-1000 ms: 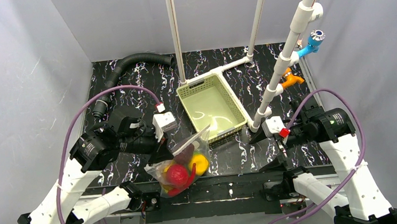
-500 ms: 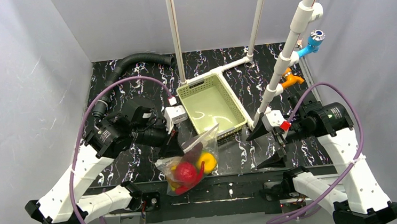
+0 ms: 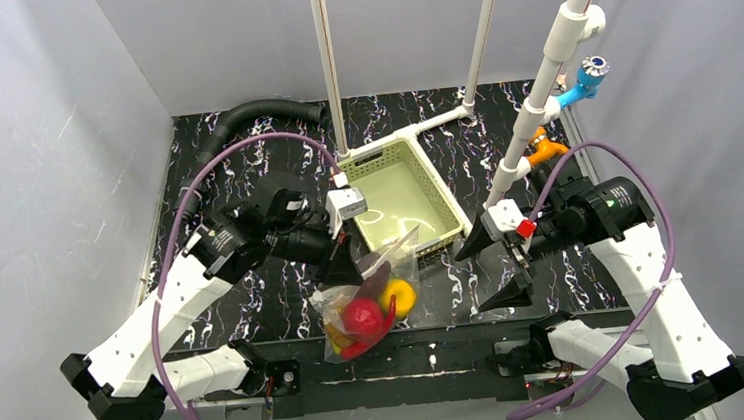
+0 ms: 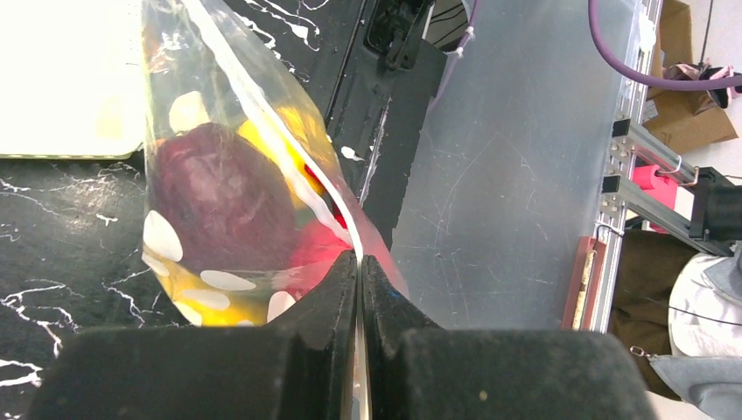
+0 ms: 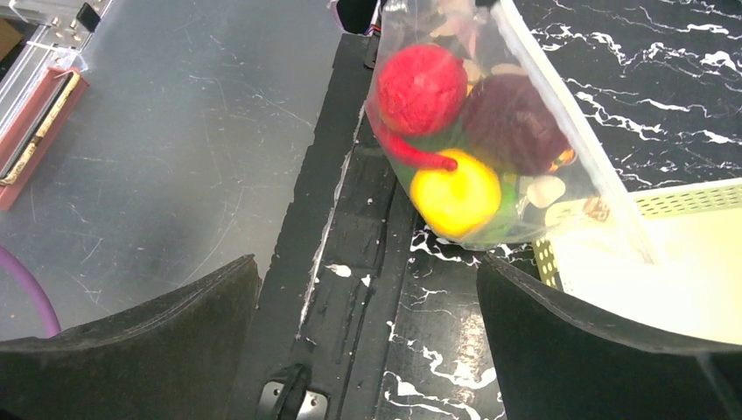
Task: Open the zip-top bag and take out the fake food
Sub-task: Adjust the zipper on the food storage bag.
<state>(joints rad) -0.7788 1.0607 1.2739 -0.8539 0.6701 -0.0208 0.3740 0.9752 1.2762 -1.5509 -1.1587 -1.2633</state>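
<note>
The left gripper clenches one edge of the dotted zip-top bag, holding it over the near edge of the black marbled worktop, just by the near corner of the pale green slotted basket. The fake food sits inside the bag, among it a bright red piece, a dark red piece and a yellow piece. The right gripper, jaws spread wide and empty, hangs to the bag's right, apart from it.

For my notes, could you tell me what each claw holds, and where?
Left claw pinches the zip-top bag at its edge; right claw holds nothing.
</note>
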